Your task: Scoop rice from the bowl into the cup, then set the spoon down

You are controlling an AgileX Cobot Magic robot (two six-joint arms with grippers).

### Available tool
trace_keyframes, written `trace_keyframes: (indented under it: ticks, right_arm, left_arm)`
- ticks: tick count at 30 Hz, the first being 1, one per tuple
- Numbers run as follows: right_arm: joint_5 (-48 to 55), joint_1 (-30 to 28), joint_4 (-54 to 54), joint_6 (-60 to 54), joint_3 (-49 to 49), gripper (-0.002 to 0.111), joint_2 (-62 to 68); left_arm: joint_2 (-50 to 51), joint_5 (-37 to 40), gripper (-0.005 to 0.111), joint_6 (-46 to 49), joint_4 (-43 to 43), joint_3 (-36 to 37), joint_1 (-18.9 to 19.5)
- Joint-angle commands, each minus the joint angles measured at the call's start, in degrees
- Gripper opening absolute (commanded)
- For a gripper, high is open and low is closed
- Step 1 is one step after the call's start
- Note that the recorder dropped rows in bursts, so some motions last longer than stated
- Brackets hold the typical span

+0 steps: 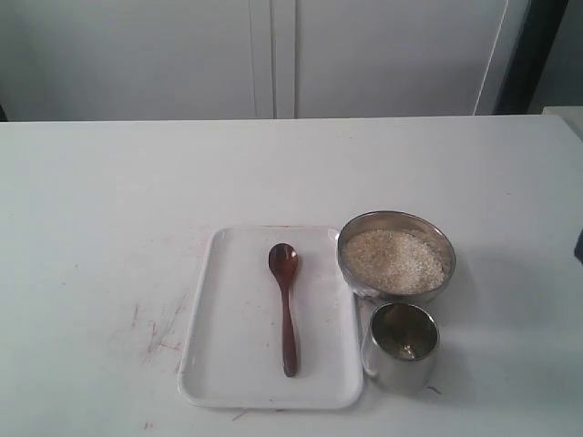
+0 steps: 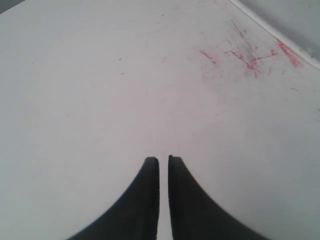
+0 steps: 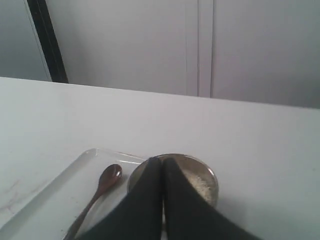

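The dark wooden spoon lies lengthwise on the white tray, head toward the far side. To its right stands the steel bowl holding the rice. In front of the bowl is the steel cup, its inside dark. Only a bit of the right gripper shows in the exterior view. My left gripper is slightly open and empty above bare table. My right gripper is shut and empty, its fingers in front of the bowl, with the rice and the spoon beside them.
The white table carries red scuff marks left of the tray, also seen as red marks in the left wrist view. A white cabinet wall stands behind the table's far edge.
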Motion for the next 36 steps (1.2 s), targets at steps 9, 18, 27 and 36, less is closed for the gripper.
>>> trace_keyframes:
  ticks: [9, 18, 27, 36]
  right_arm:
    - [-2.5, -2.2, 0.4, -8.6, 6.8, 0.000, -5.7]
    - [4.4, -15.5, 1.7, -8.5, 12.0, 0.000, -16.2]
    - [4.7, -17.0, 1.4, -8.5, 16.5, 0.000, -16.2]
    - [7.1, -17.0, 1.0, -7.9, 16.5, 0.000, -16.2]
  left_arm:
    - [0.0, 2.8, 0.014, -0.3, -0.3, 0.5, -0.4]
    - [0.0, 2.8, 0.014, -0.3, -0.3, 0.5, -0.4]
    - [0.0, 2.7, 0.014, -0.3, -0.3, 0.5, -0.4]
    - [0.0, 2.8, 0.014, -0.3, -0.3, 0.5, -0.4]
